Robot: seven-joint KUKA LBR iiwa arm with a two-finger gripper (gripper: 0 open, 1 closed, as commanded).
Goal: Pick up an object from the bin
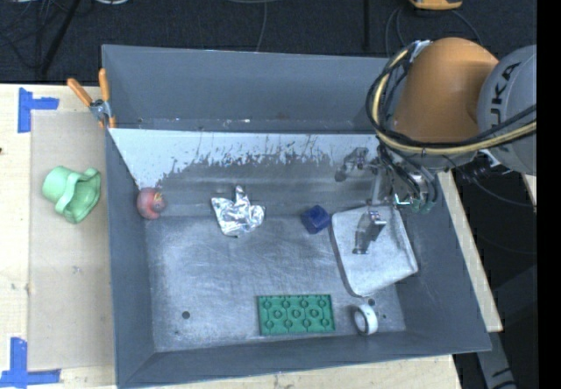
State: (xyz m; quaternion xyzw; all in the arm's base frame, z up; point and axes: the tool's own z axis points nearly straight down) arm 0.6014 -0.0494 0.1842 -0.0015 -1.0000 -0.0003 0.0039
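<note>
We see the gripper (366, 234) low over the pale grey, flat, cloth-like sheet (386, 263) at the right of the grey metal bin (193, 278). We cannot tell whether it is apart or together. We judge the limp sheet may slip free, or the small blue plastic block (315, 219) just beside it may get nudged.

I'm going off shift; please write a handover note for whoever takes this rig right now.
End effector: low over the grey cloth at the right of the bin; grip on it cannot be judged.
Other things: blue block beside the cloth, crumpled foil, pink ball, green studded plate, white ring.
Done: nothing lifted out.
Left: grasp one thing and raise it.
</note>
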